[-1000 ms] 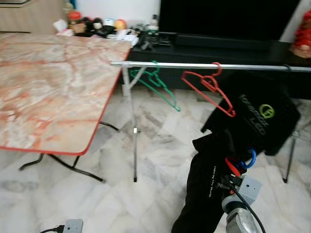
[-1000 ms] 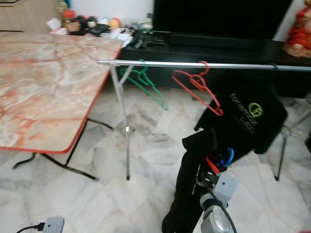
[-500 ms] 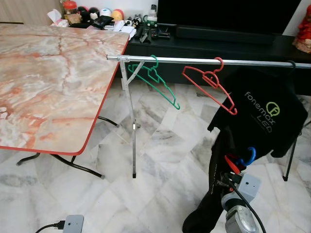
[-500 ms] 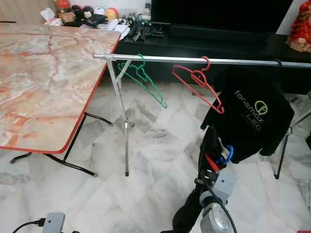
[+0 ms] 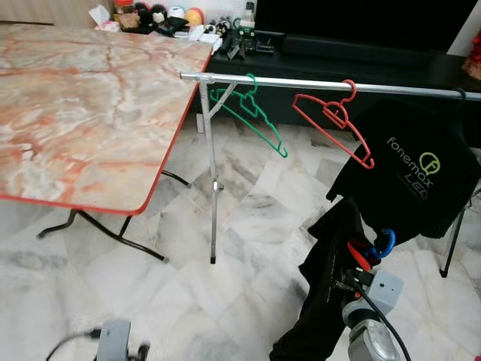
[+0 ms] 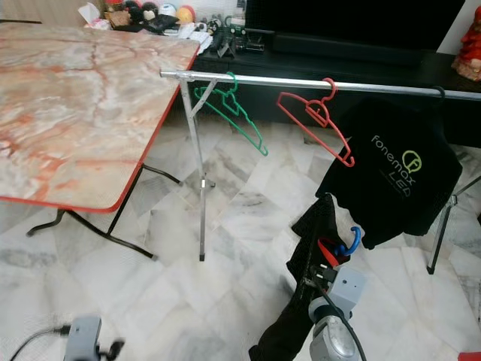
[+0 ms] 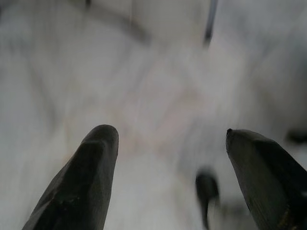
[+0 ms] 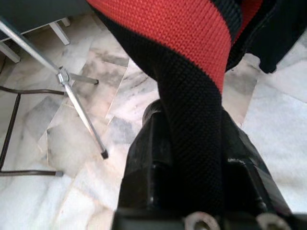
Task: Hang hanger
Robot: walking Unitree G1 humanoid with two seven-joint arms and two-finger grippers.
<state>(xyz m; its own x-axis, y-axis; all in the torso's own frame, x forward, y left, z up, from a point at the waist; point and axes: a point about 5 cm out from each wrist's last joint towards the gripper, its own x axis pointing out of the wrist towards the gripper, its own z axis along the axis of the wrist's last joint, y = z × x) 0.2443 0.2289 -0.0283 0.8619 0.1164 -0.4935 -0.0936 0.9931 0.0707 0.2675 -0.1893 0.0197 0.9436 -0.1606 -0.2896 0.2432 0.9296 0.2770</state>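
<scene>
A silver clothes rail (image 5: 316, 84) stands ahead with a green hanger (image 5: 252, 113), a red hanger (image 5: 334, 124) and a black printed T-shirt (image 5: 409, 177) on it. Low at the right, my right arm (image 5: 372, 301) holds up a black knit garment (image 5: 327, 301) with a red band (image 8: 182, 28). It hangs down beside the wrist and partly hides the fingers in the eye views. In the right wrist view my right gripper (image 8: 192, 129) is shut on that garment. My left gripper (image 7: 168, 139) is open above the marble floor, with nothing between its fingers.
A marble-topped folding table (image 5: 83, 105) with a red edge stands at the left, its corner close to the rail's end. The rail's leg (image 5: 214, 188) rests on the marble floor. A dark TV cabinet (image 5: 361, 56) runs behind the rail.
The whole picture has shifted and sharpened, so the camera has moved. My right gripper still holds the black garment, which hangs a little differently. The hangers on the rail stay put.
</scene>
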